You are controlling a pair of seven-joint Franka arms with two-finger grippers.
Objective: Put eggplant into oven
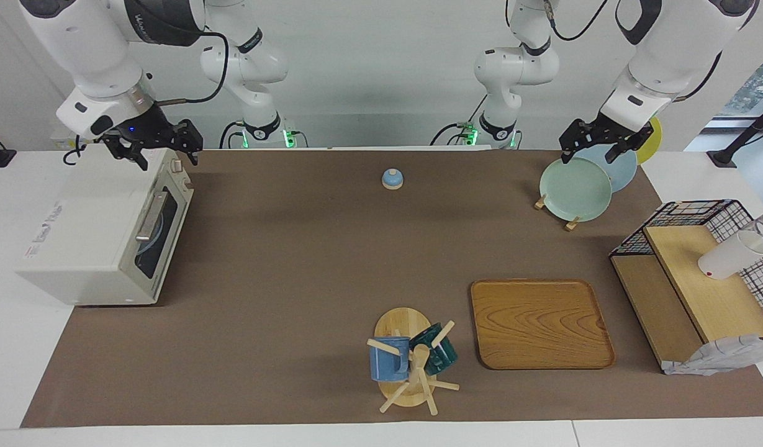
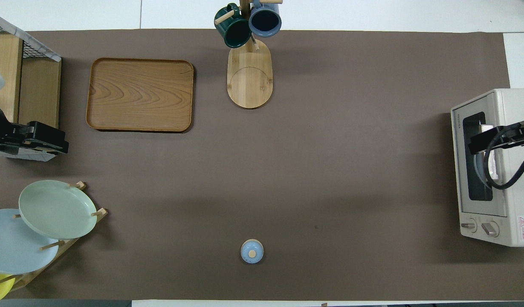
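The right gripper hangs in the air over the middle of the oven, on the side with the door; its fingers look spread and hold nothing. From there it is well placed to drop to the metal bar handle of the oven door, which is shut, so my guess is that opening the door is the step in hand. The left gripper waits above the rack of plates at the left arm's end of the table, fingers apart and empty as far as I can judge. The eggplant is nowhere to be seen on the table; something pale and rounded shows dimly through the dark door glass in the overhead view, but I cannot tell what it is, nor whether the eggplant is inside. Farther out on the brown mat sit a small blue lidded pot between the two arms, a wooden tray, a mug tree carrying a blue mug and a green one, and a wire basket with wooden boards holding a white cup on its side.
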